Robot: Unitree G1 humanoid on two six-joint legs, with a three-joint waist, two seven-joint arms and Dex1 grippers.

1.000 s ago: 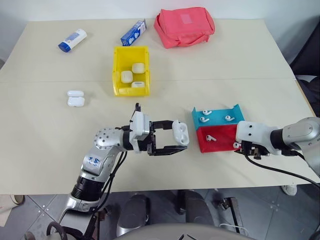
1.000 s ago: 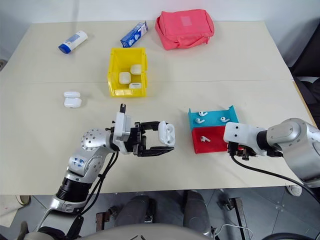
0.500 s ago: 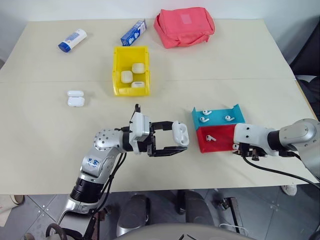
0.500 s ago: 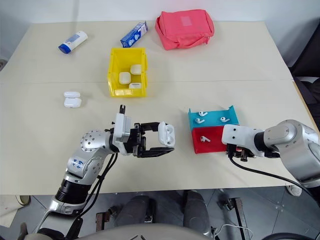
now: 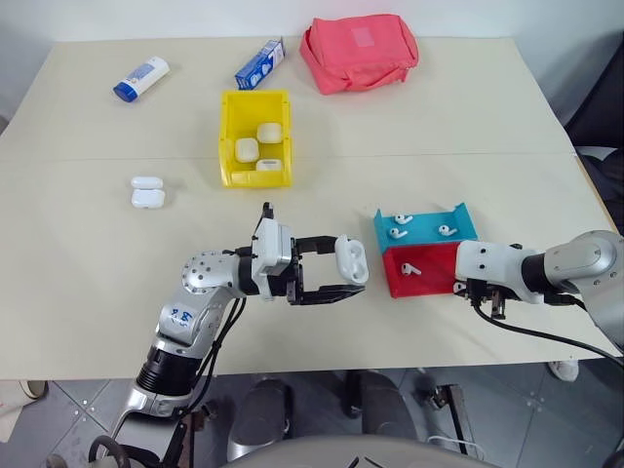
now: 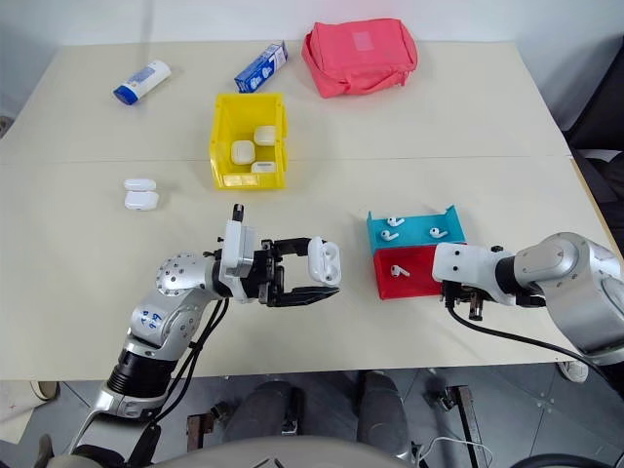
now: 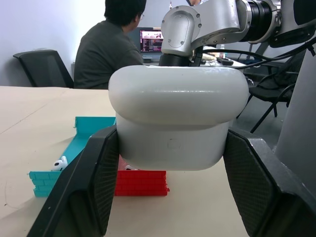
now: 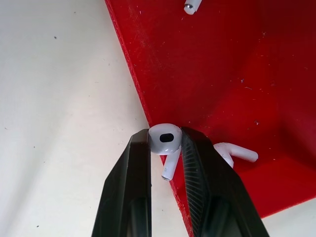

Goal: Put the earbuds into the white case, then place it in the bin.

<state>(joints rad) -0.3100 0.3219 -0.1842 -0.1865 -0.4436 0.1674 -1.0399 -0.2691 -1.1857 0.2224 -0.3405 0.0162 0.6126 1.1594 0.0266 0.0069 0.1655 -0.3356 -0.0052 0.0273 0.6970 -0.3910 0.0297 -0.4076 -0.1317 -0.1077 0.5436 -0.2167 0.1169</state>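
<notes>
My left gripper (image 5: pixel 349 265) is shut on the white case (image 5: pixel 352 258), holding it above the table with its lid flipped open; in the left wrist view the case (image 7: pixel 177 118) sits between both fingers. At the right end of the red tray (image 5: pixel 436 261) my right gripper (image 5: pixel 468 288) points down. The right wrist view shows it (image 8: pixel 165 142) shut on one earbud (image 8: pixel 165 137), with a second earbud (image 8: pixel 238 152) lying beside it. More earbuds (image 5: pixel 410 269) lie in the red tray and in the blue tray (image 5: pixel 425 225). The yellow bin (image 5: pixel 225 136) stands further back and holds three cases.
Another open white case (image 5: pixel 147 191) lies to the left of the bin. A pink pouch (image 5: pixel 359 51), a blue box (image 5: pixel 260 63) and a white and blue tube (image 5: pixel 141 78) lie along the far edge. A seated person (image 7: pixel 111 49) shows beyond the table.
My right gripper has closed on an earbud at the red tray's right end. The left gripper and its case have stayed still.
</notes>
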